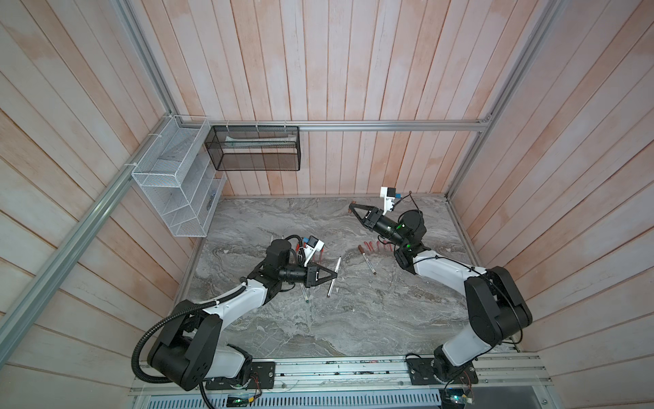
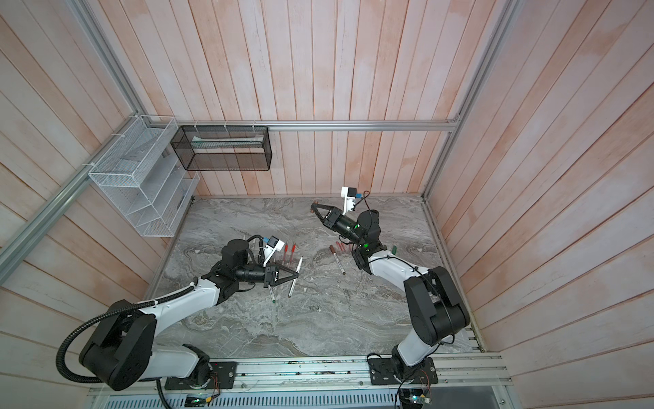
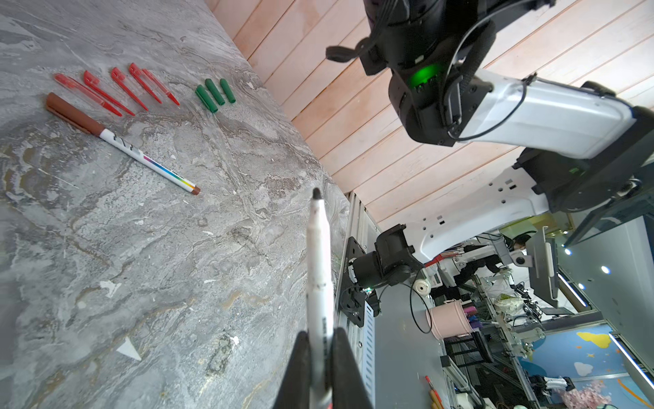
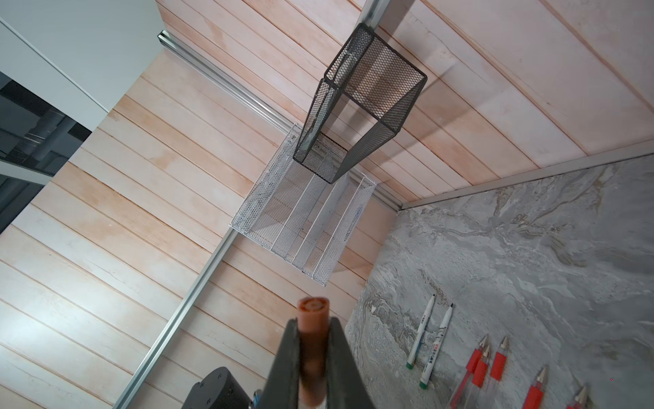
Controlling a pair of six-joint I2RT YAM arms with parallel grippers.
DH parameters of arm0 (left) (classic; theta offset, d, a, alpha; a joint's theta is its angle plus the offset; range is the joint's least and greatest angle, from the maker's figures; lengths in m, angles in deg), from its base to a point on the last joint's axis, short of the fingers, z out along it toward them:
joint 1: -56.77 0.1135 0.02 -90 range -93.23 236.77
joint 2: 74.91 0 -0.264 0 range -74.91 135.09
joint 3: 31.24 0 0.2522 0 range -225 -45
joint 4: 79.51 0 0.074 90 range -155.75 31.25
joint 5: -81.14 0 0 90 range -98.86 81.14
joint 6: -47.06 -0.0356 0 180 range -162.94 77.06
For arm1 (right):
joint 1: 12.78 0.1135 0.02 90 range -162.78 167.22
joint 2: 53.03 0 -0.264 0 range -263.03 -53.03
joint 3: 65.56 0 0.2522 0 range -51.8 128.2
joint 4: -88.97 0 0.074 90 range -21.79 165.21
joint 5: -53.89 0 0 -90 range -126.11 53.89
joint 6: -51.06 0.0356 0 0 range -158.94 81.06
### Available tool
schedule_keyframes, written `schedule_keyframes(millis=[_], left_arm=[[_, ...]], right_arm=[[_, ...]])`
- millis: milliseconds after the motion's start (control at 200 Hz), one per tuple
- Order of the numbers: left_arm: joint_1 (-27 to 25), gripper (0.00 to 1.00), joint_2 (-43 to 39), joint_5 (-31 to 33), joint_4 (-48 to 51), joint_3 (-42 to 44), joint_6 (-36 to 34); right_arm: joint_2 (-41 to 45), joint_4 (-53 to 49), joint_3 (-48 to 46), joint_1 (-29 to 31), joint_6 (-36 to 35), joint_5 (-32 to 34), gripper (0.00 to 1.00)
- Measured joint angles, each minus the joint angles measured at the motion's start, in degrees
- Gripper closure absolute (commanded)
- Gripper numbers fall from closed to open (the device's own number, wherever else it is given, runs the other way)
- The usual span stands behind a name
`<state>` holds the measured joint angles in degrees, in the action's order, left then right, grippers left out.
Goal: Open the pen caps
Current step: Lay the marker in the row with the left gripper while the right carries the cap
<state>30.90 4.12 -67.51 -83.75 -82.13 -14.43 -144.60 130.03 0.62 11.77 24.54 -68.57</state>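
Note:
My left gripper (image 3: 320, 341) is shut on a white pen barrel (image 3: 319, 262) whose dark tip is bare; in both top views the left gripper (image 1: 334, 273) holds it well up over the table's middle left. My right gripper (image 4: 313, 324) is shut on a brown pen cap (image 4: 313, 311), raised near the back wall in a top view (image 1: 350, 207). Loose pen caps lie in a row: several slim red ones (image 3: 116, 88) and three green ones (image 3: 214, 92). Beside them lies a white pen (image 3: 148, 161) with its brown cap (image 3: 72, 113) on.
Three uncapped white pens (image 4: 430, 340) and several red pens (image 4: 477, 364) lie on the marble table (image 1: 354, 318) near the left arm. A white wire basket (image 1: 173, 184) and a black mesh basket (image 1: 254, 148) hang on the back left walls.

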Motion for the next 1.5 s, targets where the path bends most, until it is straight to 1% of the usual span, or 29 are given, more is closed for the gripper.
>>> schedule_keyframes(millis=[105, 205, 405, 535, 645, 845, 1000, 1165, 1400, 1501], left_arm=[[1.97, 1.00, -0.13, 1.73, 1.90, -0.74, 0.46], [4.26, 1.00, -1.25, 4.26, 4.33, -0.87, 0.63], [10.80, 1.00, -7.56, 10.38, 13.73, -0.66, 0.11], [13.55, 1.00, -11.50, 13.84, 18.56, 2.40, -0.09], [14.40, 1.00, -12.61, 15.80, 22.77, 4.31, -0.63], [16.15, 1.00, -12.61, 17.57, 28.70, 4.79, -1.16], [17.57, 1.00, -12.66, 19.54, 30.38, 6.12, -1.33], [17.86, 1.00, -12.50, 21.64, 32.22, 6.69, -1.53], [17.99, 1.00, -10.36, 26.14, 33.00, 7.69, -2.14], [18.08, 1.00, -8.92, 28.24, 33.33, 8.17, -2.23]], right_arm=[[3.39, -2.38, -2.69, -1.57, -1.18, -0.02, 1.00], [7.69, -7.21, -4.37, -3.61, -4.17, 0.11, 1.00], [17.29, -20.02, -6.36, -7.69, -12.02, 1.03, 1.00], [22.75, -27.87, -8.31, -10.05, -16.83, 2.86, 1.00], [25.90, -33.05, -10.36, -12.39, -19.63, 3.17, 1.00], [29.35, -42.69, -11.45, -15.41, -24.13, 3.93, 1.00], [33.31, -48.22, -12.17, -16.63, -27.50, 5.01, 1.00], [35.60, -54.12, -13.97, -18.21, -30.34, 6.47, 1.00], [36.15, -61.70, -15.21, -18.97, -33.44, 8.92, 1.00], [36.06, -64.30, -15.21, -19.02, -34.53, 10.97, 1.00]])
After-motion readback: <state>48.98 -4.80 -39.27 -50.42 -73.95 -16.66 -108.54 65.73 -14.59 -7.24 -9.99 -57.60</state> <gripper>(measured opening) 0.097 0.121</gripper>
